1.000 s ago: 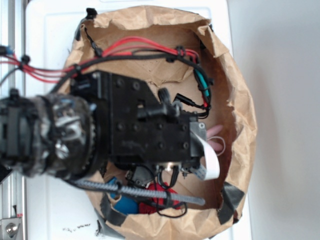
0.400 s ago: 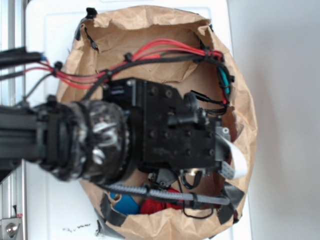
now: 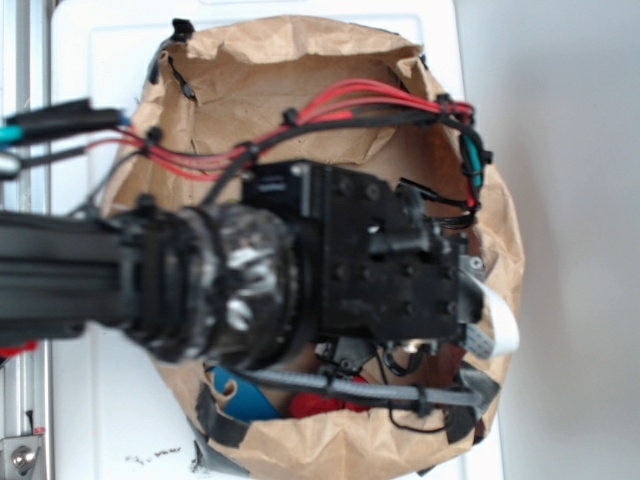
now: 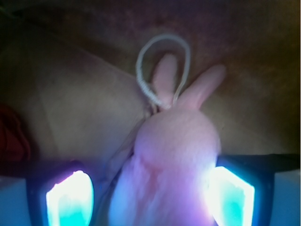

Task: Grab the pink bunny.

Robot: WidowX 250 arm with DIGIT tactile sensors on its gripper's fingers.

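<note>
The pink bunny (image 4: 176, 155) lies on the brown paper floor in the wrist view, its head rounded and fuzzy. Two darker-pink ears (image 4: 202, 87) and a thin white loop (image 4: 141, 61) point away from me. My gripper (image 4: 150, 197) is open and straddles the bunny's body. The right pad (image 4: 233, 195) sits against the plush, while the left pad (image 4: 69, 197) stands a little apart from it. In the exterior view the black gripper body (image 3: 400, 280) hangs over the bag's right side and hides both the bunny and the fingertips.
A crumpled brown paper bag (image 3: 250, 70) walls in the work area. Red ruffled fabric (image 3: 320, 403) and a blue object (image 3: 245, 395) lie at its near rim under the arm. Red fabric (image 4: 11, 141) shows at the wrist view's left edge. Red and black cables (image 3: 380, 100) arch across the bag.
The arm has moved right across the bag. The pink ear and loop that showed beside the gripper a second ago are now covered by it.
</note>
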